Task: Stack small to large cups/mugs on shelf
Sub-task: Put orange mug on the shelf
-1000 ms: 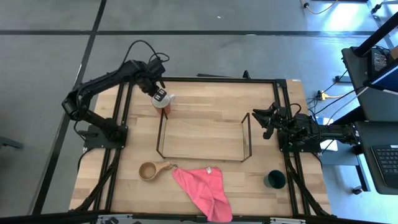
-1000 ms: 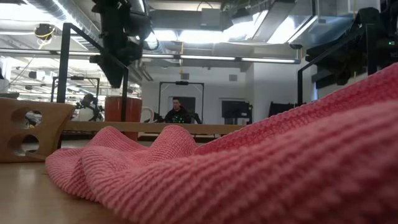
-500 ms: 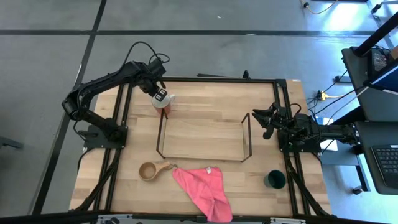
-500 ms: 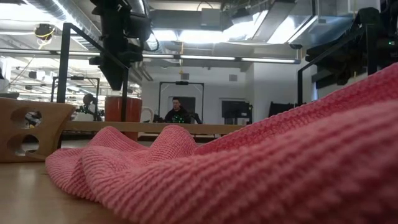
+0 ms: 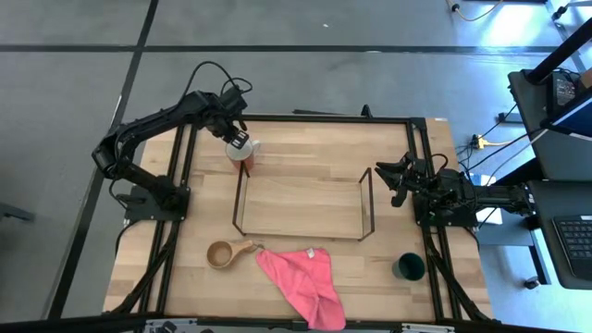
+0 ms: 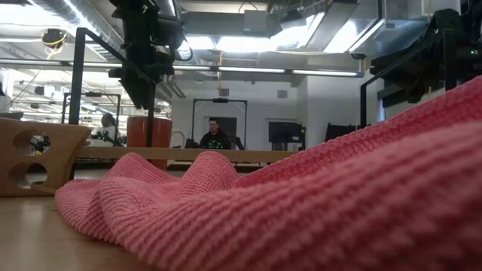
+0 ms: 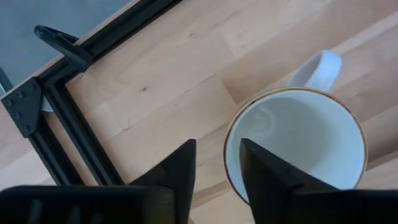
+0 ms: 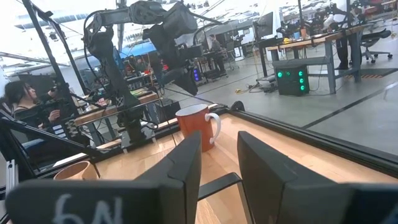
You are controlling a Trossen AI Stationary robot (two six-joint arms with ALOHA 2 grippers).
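A reddish mug, white inside (image 5: 248, 154) (image 7: 298, 149) (image 6: 148, 131), stands upright on its base on the table, just beyond the far left corner of the black rod shelf (image 5: 301, 203). My left gripper (image 5: 241, 146) (image 7: 217, 149) hangs open over it, pointing steeply down, one finger over the mug's inside and one outside its rim. In the low view the fingertips (image 6: 143, 102) end just above the rim. A tan wooden cup (image 5: 222, 252) stands near the front left, a dark green cup (image 5: 408, 267) near the front right. My right gripper (image 5: 381, 176) (image 8: 217, 180) waits open and level at the right edge.
A pink cloth (image 5: 301, 277) lies crumpled near the front edge, between the wooden cup and the green cup, and fills much of the low view (image 6: 316, 196). The black frame (image 5: 324, 119) edges the table. A person (image 8: 15, 99) sits beyond the table.
My left gripper has opened over the mug's rim without leaving its place. The mug stands where it was.
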